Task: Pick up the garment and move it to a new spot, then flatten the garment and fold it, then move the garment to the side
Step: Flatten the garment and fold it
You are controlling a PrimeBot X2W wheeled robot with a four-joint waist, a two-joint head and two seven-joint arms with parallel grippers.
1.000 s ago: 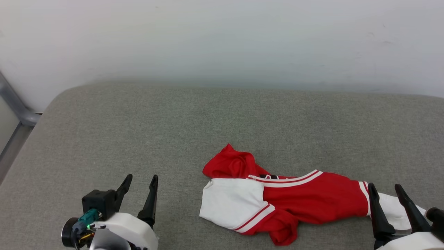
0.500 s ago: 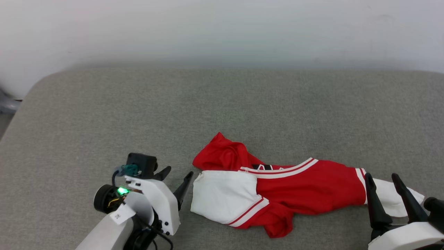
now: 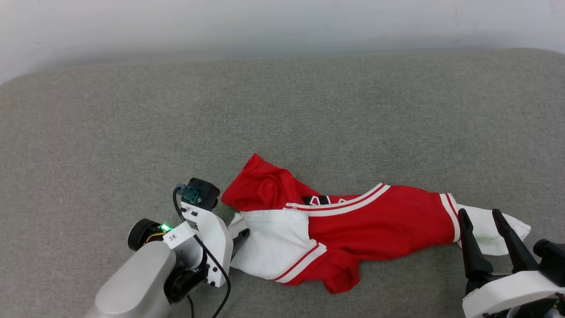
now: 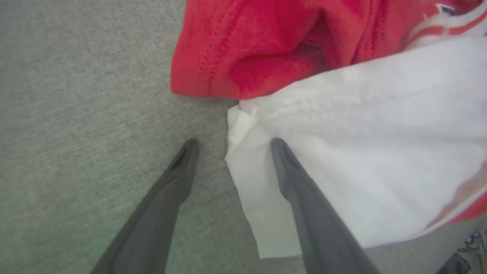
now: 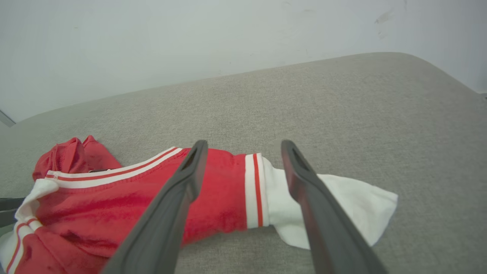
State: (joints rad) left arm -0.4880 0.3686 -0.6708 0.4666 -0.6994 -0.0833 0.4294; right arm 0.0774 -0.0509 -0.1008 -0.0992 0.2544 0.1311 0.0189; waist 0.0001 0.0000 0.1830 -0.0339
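At the sleeve of the garment (image 3: 388, 225), left gripper (image 4: 234, 141), earlier well apart.

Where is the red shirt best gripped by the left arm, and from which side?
Probably grip the white sleeve at the left end of the garment, near its folded corner. Come from the robot's left, low over the grey fabric surface: that edge lies free there, and the open jaws of the left gripper straddle it.
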